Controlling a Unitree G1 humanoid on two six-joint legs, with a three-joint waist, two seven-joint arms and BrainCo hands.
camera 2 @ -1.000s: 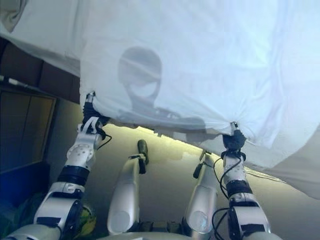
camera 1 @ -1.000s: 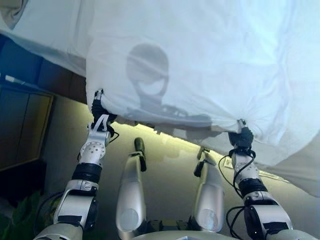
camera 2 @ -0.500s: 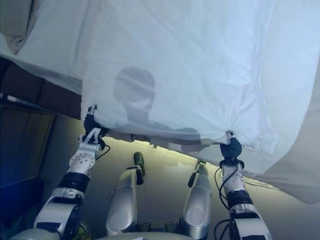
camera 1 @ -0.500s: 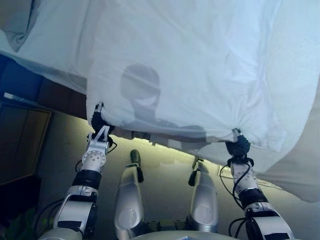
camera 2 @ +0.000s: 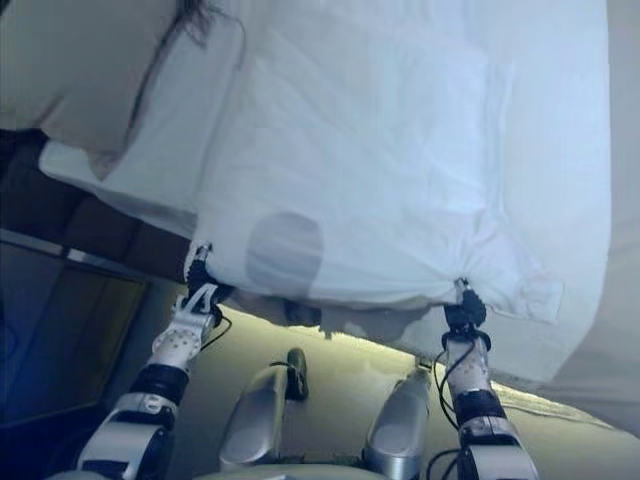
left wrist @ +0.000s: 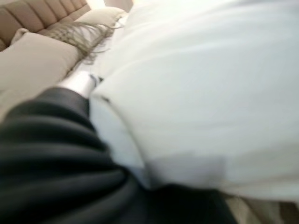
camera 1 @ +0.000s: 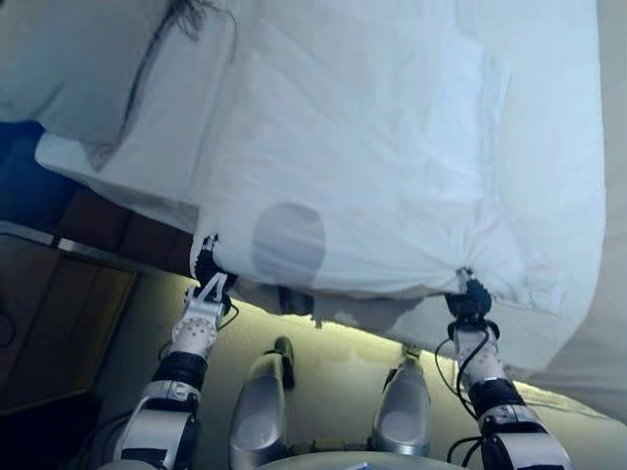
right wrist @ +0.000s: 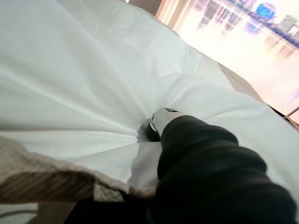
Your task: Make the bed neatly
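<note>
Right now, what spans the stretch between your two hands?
In the left eye view, the near edge of the white duvet runs from the left hand to the right hand, both gripping bunched cloth; a grey-brown cloth also hangs between, under that edge.

Silver-grey forearms with dark bands – left hand (camera 1: 208,275), right hand (camera 1: 471,297) under dark ribbed covers, seemingly matte.
</note>
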